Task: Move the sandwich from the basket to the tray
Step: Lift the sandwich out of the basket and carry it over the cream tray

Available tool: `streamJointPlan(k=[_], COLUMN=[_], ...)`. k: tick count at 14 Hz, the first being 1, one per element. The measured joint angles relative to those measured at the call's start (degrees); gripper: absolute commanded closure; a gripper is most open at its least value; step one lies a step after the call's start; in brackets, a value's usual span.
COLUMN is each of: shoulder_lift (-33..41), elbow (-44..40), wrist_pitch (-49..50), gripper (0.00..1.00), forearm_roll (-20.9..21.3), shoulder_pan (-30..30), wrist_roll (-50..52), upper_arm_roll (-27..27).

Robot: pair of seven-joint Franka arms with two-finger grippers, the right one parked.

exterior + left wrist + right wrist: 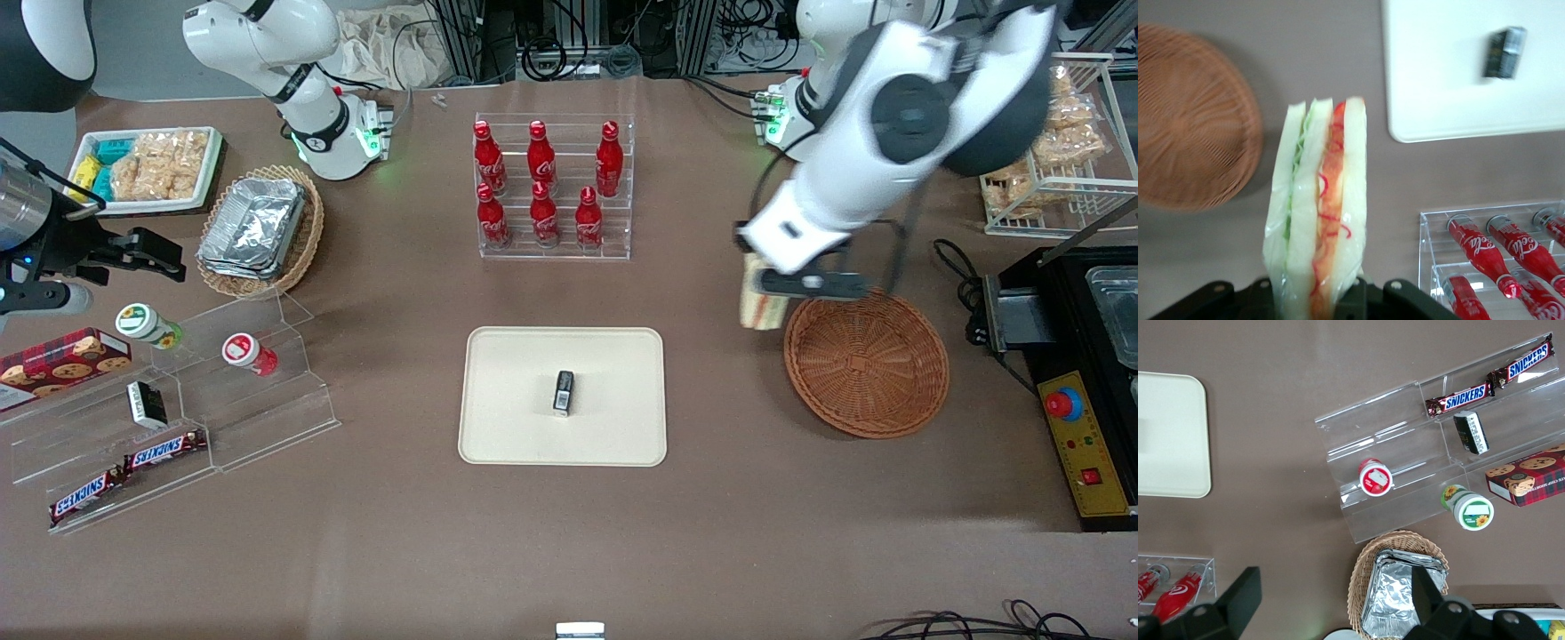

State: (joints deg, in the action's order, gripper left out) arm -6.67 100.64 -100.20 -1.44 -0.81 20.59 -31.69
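Note:
My left gripper (772,300) is shut on the sandwich (763,307), a plastic-wrapped wedge of white bread with orange-red and green filling (1319,207). It hangs in the air above the bare table, just beside the rim of the round reddish-brown basket (867,364), between the basket and the tray. The basket (1185,120) has nothing in it. The cream tray (516,418) lies in the middle of the table with a small dark packet (564,392) on it. Tray (1438,73) and packet (1504,52) also show in the left wrist view.
A clear rack of red cola bottles (551,187) stands farther from the camera than the tray. A black control box with a red button (1071,418) sits beside the basket at the working arm's end. An oval basket of foil containers (258,229) and clear snack shelves (169,418) lie toward the parked arm's end.

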Motion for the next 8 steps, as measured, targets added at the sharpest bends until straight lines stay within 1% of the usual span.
streamJointPlan(k=[2,3,6,8], shoulder_lift=[-5.1,-8.1,-19.0,-26.6], elbow=[0.0,0.0,-1.4,-4.5], wrist_pitch=[-6.3,-9.1,-17.4,-20.0], gripper=[1.00,1.00,1.00,1.00], forearm_roll=[2.2,4.8,15.5,20.5], shoulder_pan=[2.9,4.2,6.4,7.3], wrist_roll=[1.6,3.4,13.1,17.2], upper_arm_roll=[-1.5,-1.5,-1.4,-1.4])
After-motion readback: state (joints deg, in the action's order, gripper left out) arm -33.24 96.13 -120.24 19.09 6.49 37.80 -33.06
